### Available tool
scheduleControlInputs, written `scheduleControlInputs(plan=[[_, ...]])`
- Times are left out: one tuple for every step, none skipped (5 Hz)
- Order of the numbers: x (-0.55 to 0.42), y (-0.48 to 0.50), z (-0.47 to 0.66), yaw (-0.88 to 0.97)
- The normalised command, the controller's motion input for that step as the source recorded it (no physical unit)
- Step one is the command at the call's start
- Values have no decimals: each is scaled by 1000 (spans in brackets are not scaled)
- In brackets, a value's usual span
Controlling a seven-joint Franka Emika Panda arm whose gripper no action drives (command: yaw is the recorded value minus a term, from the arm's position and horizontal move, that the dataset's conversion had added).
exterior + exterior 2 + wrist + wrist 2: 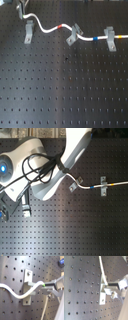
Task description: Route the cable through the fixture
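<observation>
The white cable [47, 28] runs from the upper left of the first exterior view, crosses the top of the slim grey fixture [28, 32] and snakes on to the right, with a red band on the way. My gripper [21, 10] is just behind the fixture, at the first exterior view's top left. In the first wrist view the cable [15, 293] curves across the fixture [27, 286] into my gripper [50, 287], which is shut on it. The second wrist view shows the cable [101, 268] meeting the fixture [103, 291] beside my fingers [112, 288]. Whether it sits in the saddle I cannot tell.
Further along, the cable passes a slanted Y-shaped clip [74, 34] and a T-shaped clip [110, 39], both bolted to the black perforated board [60, 90]. The white arm [65, 158] with black hoses covers the second exterior view's left half.
</observation>
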Motion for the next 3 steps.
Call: scheduleControlInputs(plan=[[-98, 84, 117, 274], [-197, 198, 151, 817], [-122, 182, 107, 757]])
